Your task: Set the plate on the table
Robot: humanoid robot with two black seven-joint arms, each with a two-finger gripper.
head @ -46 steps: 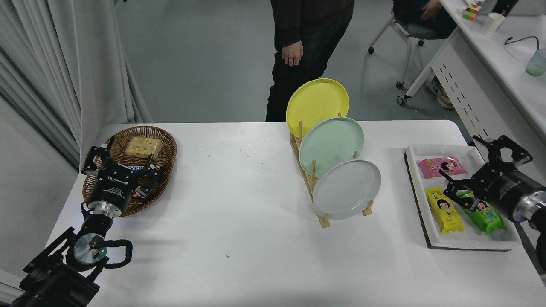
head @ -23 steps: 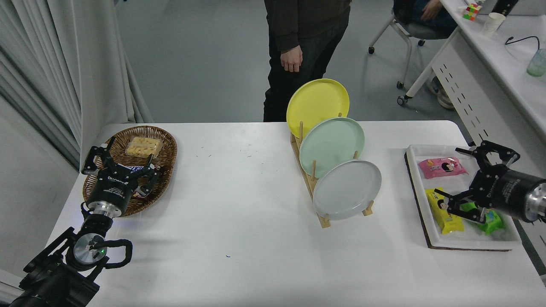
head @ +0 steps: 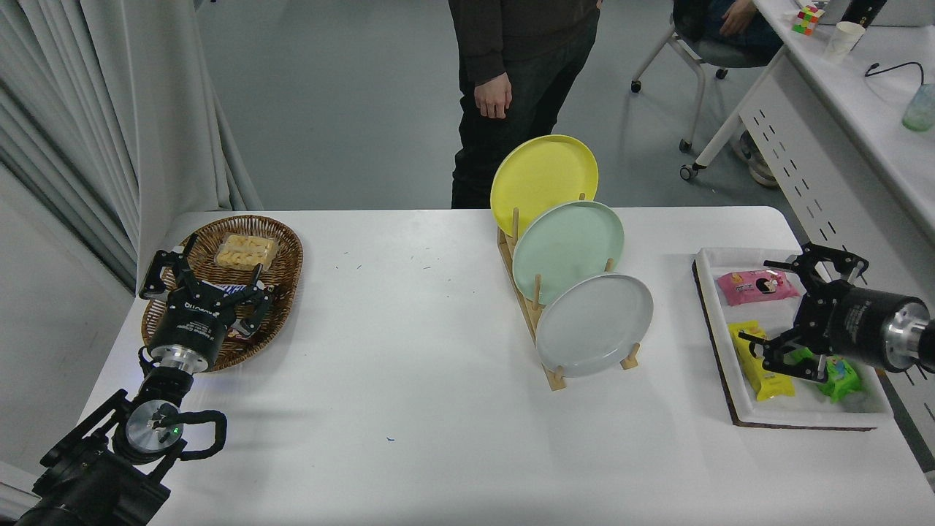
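Note:
The pale grey plate stands on edge in the front slot of a wooden rack, leaning back on its pegs, on the white table. My right gripper hovers open over the white tray at the right, well to the right of the plate, with nothing between its fingers. My left gripper is parked open at the lower left, above the wicker basket.
A mint green plate and a yellow plate stand behind the grey one in the rack. The white tray holds pink, yellow and green snack packets. A wicker basket sits at the left. A person stands at the far side.
My right gripper has moved left and turned toward the plate rack, over the tray. The person at the far side shifted slightly. The left arm has not moved.

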